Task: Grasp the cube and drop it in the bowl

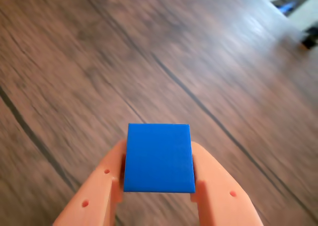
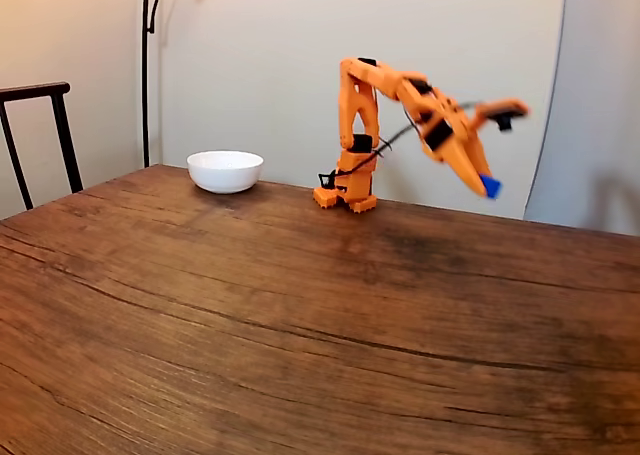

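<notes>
Orange gripper (image 1: 159, 186) clamps the blue cube (image 1: 159, 158) between both fingers, raised above the wooden table (image 2: 250, 325). The white bowl (image 2: 225, 170) sits well apart, at the table's far left in the fixed view.

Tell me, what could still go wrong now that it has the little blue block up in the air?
The cube is pinched only at the gripper fingertips, high above the table, so it could slip and bounce away. The bowl sits across the arm's base, and a fast swing might release short of it.
</notes>
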